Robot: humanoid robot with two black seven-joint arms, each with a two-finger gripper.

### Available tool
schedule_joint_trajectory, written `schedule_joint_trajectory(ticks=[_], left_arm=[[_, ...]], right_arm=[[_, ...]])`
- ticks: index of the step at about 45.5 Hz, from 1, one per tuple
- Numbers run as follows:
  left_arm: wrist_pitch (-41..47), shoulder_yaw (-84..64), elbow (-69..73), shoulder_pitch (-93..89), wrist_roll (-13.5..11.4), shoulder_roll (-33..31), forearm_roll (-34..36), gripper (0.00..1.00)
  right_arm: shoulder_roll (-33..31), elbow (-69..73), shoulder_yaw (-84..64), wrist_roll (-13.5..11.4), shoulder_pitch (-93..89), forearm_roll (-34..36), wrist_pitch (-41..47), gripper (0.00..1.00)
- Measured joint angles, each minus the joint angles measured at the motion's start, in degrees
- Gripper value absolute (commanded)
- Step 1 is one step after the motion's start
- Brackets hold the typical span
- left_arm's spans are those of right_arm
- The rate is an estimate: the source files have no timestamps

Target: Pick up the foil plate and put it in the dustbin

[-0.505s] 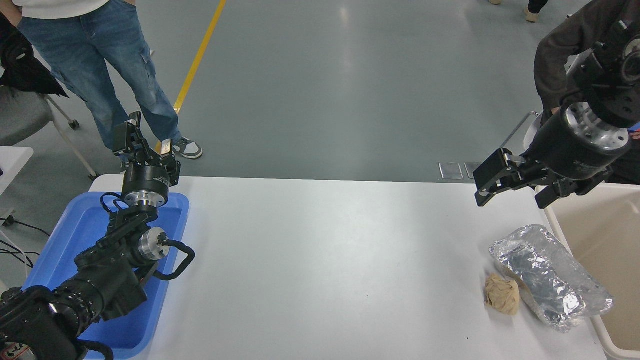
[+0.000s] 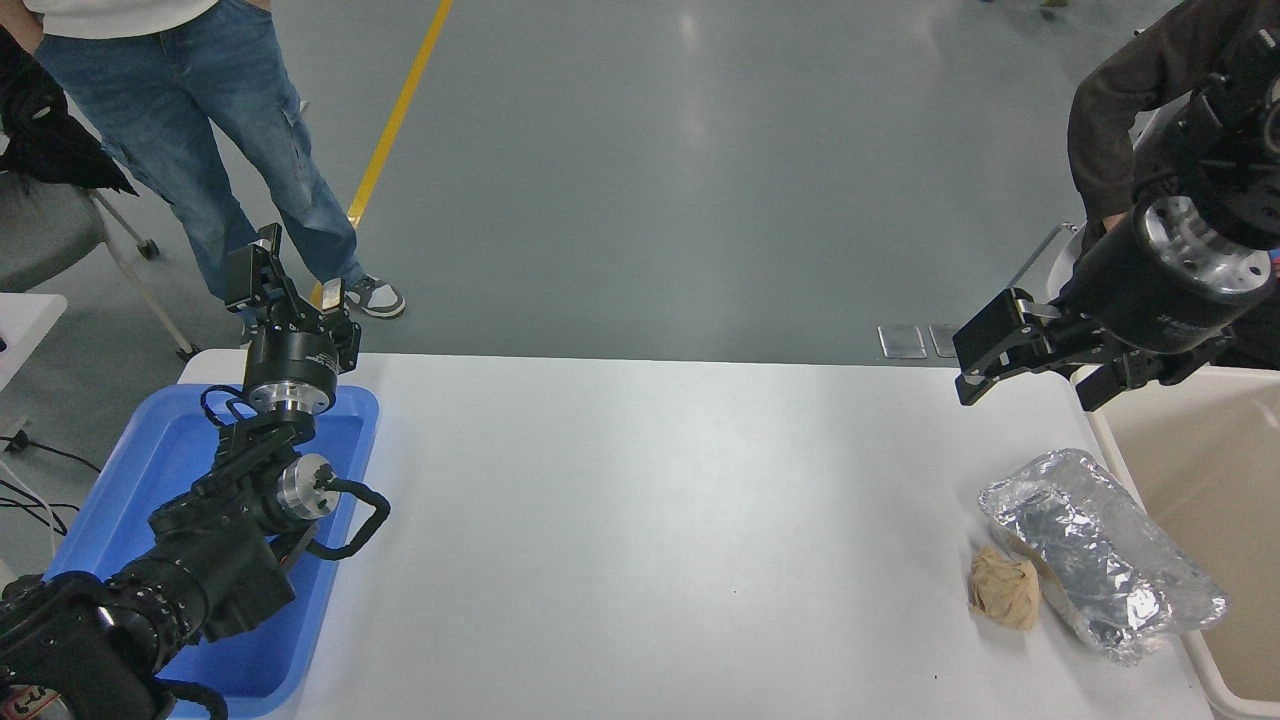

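- The foil plate (image 2: 1100,552) lies on the white desk (image 2: 650,520) at its near right, crinkled and shiny, its long axis running from far left to near right.
- The plate's near right end reaches the desk's right edge and sits against the rim of the dustbin (image 2: 1215,480); whether it overhangs the rim cannot be told.
- The dustbin is a beige bin standing just right of the desk, its smooth inside partly in view and cut off by the picture's right edge.
- A crumpled brown paper ball (image 2: 1004,589) rests on the desk, touching the plate's left side near its middle.
- The right gripper (image 2: 1035,372) hangs in the air over the desk's far right corner, above and beyond the plate, well apart from it and holding nothing.
- Its fingers are spread open, one reaching left over the desk's far edge, the other over the dustbin's far left corner.
- The right arm comes in from the upper right edge, its round black and silver wrist just behind the fingers.
- The left gripper (image 2: 285,285) is parked at the far left, raised above the far end of a shallow blue tray (image 2: 350,470); its fingers stand apart and empty.
- The blue tray lies on the desk's left side, with the left arm stretched along it.
- A person in jeans (image 2: 200,130) stands on the grey floor beyond the far left corner.
- Another person in a dark sleeve (image 2: 1120,110) is at the far right, behind the right arm.
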Motion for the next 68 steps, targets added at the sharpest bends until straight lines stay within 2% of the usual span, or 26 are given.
schedule_joint_trajectory(ticks=[12,22,26,33,43,53,60,68], left_arm=[[0.0,0.0,0.0,0.0,0.0,0.0,0.0,1.0],[0.0,0.0,0.0,0.0,-0.1,0.0,0.0,1.0],[0.0,0.0,0.0,0.0,-0.1,0.0,0.0,1.0],[0.0,0.0,0.0,0.0,0.0,0.0,0.0,1.0],[0.0,0.0,0.0,0.0,0.0,0.0,0.0,1.0],[0.0,0.0,0.0,0.0,-0.1,0.0,0.0,1.0],[0.0,0.0,0.0,0.0,-0.1,-0.1,0.0,1.0],[0.0,0.1,0.0,0.0,-0.1,-0.1,0.0,1.0]], right_arm=[[-1.1,-0.2,0.0,0.0,-1.6,-1.6,0.0,1.0],[-5.9,-0.6,0.2,0.1,-4.5,-6.7,0.0,1.0],[-8.9,-1.0,0.5,0.2,-6.6,-10.8,-0.6,1.0],[-15.0,-4.2,3.2,0.5,-14.4,-22.0,-5.9,1.0],[-19.7,-11.5,12.5,0.9,-30.1,-34.0,-15.0,1.0],[-20.4,-21.1,22.1,1.4,-46.6,-44.0,-23.7,1.0],[-17.9,-29.0,28.5,1.7,-58.1,-50.2,-28.3,1.0],[-14.9,-36.3,34.0,1.7,-67.3,-53.7,-31.7,1.0]])
